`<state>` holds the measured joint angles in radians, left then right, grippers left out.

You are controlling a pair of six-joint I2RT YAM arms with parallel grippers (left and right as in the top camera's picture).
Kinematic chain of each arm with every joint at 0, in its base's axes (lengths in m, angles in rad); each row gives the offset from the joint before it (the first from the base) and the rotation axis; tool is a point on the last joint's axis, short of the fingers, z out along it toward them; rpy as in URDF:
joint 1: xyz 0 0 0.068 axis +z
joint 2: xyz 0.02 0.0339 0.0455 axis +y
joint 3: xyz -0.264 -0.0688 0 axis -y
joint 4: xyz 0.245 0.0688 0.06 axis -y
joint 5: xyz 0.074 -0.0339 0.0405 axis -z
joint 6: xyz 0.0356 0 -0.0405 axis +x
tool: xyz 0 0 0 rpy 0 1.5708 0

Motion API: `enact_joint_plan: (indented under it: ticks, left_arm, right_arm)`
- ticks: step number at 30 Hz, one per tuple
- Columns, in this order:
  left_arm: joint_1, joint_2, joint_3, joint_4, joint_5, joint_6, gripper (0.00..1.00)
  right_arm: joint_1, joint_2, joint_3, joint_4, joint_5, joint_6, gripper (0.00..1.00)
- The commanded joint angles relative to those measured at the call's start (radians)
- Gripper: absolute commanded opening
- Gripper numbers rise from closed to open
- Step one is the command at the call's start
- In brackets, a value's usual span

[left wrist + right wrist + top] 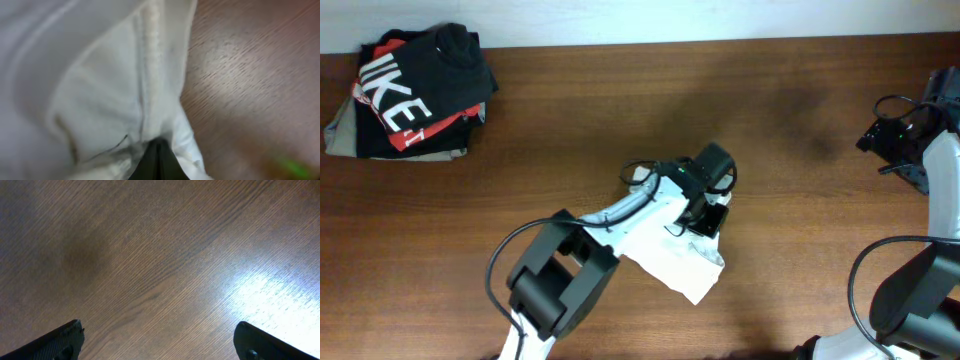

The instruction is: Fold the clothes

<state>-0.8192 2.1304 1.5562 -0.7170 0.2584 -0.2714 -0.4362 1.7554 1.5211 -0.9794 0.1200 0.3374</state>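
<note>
The surface (790, 230) is dark brown wood with a fine slanting grain, glossy enough to show a pale patch of glare. A strip of cream wall (720, 18) runs along its far edge. The white T-shirt (672, 258) lies crumpled directly under the left claw (158, 159) and spreads from it toward the near edge, partly covered by that arm. The left claw is closed, its dark tips pinched together on a bunch of the shirt's thin fabric. Well away from that claw, at the far left corner, a black shirt (455, 60) with white letters and red sits on a grey-olive garment (342, 132). Only the left wrist view shows the pinch itself, a ribbed seam (151, 60) running up from the tips, and bare wood to the claw's right. The right wrist view shows the right claw (157, 327), its jaws spread wide over bare wood and holding nothing.
</note>
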Motion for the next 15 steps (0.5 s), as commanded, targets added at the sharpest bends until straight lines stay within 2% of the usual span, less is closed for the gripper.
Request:
enact_joint_plan:
  ticks: [1,4,6,8,9,11,12,13,14,15]
  left_arm:
    - [-0.034,0.014,0.014,0.033,0.027,-0.008,0.01]
    - [-0.035,0.012,0.061,0.018,0.074,0.021,0.02]
    - [-0.028,0.000,0.216,-0.142,0.076,0.117,0.02]
    - [-0.003,-0.018,0.375,-0.311,-0.033,0.116,0.02]
    - [0.027,-0.023,0.483,-0.423,-0.119,0.116,0.06]
    - [0.088,-0.023,0.568,-0.521,-0.136,0.115,0.10]
    - [0.120,-0.023,0.572,-0.536,-0.136,0.115,0.15]
    - [0.159,-0.020,0.571,-0.550,-0.137,0.115,0.50]
    - [0.205,-0.018,0.571,-0.566,-0.136,0.115,0.96]
    - [0.271,-0.018,0.571,-0.585,-0.136,0.115,0.99]
  right_arm:
    - [-0.003,0.006,0.005,0.000,0.020,0.009,0.99]
    - [-0.003,0.006,0.005,0.000,0.020,0.009,0.99]
    - [-0.003,0.006,0.005,0.000,0.020,0.009,0.99]
    - [-0.003,0.006,0.005,0.000,0.020,0.009,0.99]
    - [-0.003,0.006,0.005,0.000,0.020,0.009,0.99]
    - [-0.003,0.006,0.005,0.000,0.020,0.009,0.99]
    - [-0.003,0.006,0.005,0.000,0.020,0.009,0.99]
    - [-0.003,0.006,0.005,0.000,0.020,0.009,0.99]
    - [-0.003,0.006,0.005,0.000,0.020,0.009,0.99]
    - [-0.003,0.006,0.005,0.000,0.020,0.009,0.99]
